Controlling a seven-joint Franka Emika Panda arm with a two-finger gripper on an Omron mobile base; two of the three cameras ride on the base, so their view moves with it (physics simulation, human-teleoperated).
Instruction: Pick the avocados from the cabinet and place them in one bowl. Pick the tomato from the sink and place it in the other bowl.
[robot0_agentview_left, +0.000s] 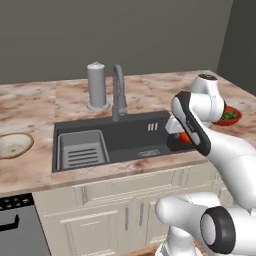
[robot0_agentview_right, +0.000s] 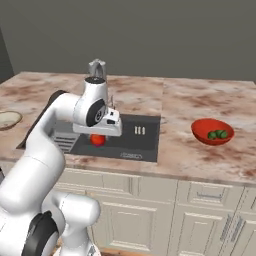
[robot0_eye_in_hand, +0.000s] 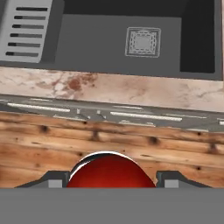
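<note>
a pink-and-brown marbled counter (robot0_agentview_right: 200, 107) runs across the room under a plain grey-olive wall (robot0_agentview_left: 100, 30). sunk into it is the sink (robot0_agentview_left: 130, 137), a dark grey basin with a square drain (robot0_eye_in_hand: 142, 42) in its floor and a grey ribbed rack (robot0_agentview_left: 81, 148) at its left end. a curved grey faucet (robot0_agentview_left: 118, 90) rises at the back edge, and a grey cylindrical container (robot0_agentview_left: 96, 85) stands just beside it on the counter. below the counter run cream panelled cabinet fronts (robot0_agentview_right: 200, 210) with thin bar handles, and the hand view looks past the counter edge down to a wooden plank floor (robot0_eye_in_hand: 109, 140).

the gripper (robot0_eye_in_hand: 112, 183) hangs over the floor in front of the counter, its fingers (robot0_eye_in_hand: 52, 180) pressed on either side of the tomato (robot0_agentview_right: 98, 140), which it holds clear of the basin. in the hand view the red ball fills the gap between the two tips.

on the counter well to the right of the sink sits the red bowl (robot0_agentview_right: 202, 131) with the two dark green avocados (robot0_agentview_right: 218, 134) lying together inside it. far to the left rests the pale cream bowl (robot0_agentview_left: 15, 145) with its tan rim. a dark appliance front (robot0_agentview_left: 15, 225) shows at the lower left, under the counter.
</note>
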